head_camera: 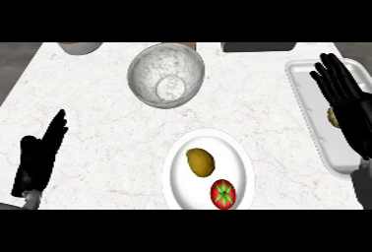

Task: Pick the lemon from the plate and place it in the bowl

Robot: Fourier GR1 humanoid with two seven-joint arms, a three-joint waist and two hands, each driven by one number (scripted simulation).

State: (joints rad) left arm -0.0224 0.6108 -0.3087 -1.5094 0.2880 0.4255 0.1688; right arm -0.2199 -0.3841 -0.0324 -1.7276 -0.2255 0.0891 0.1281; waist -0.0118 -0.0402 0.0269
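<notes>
Lemon (201, 162) untouched on plate (178, 167)

Left hand (40, 157) resting, fingers straight, holding nothing. Bowl (166, 74) beyond the lemon. Right hand (350, 106) released, fingertips over tray (305, 93). Best to sweep leftward, descend over the lemon, avoid tomato (224, 194) beside it.

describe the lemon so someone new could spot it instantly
Start at the white plate near the counter's front edge, below the grey bowl. Two things lie on it. The lemon is the dull yellow oval toward the bowl; its neighbour is a red tomato with a green star.
</notes>
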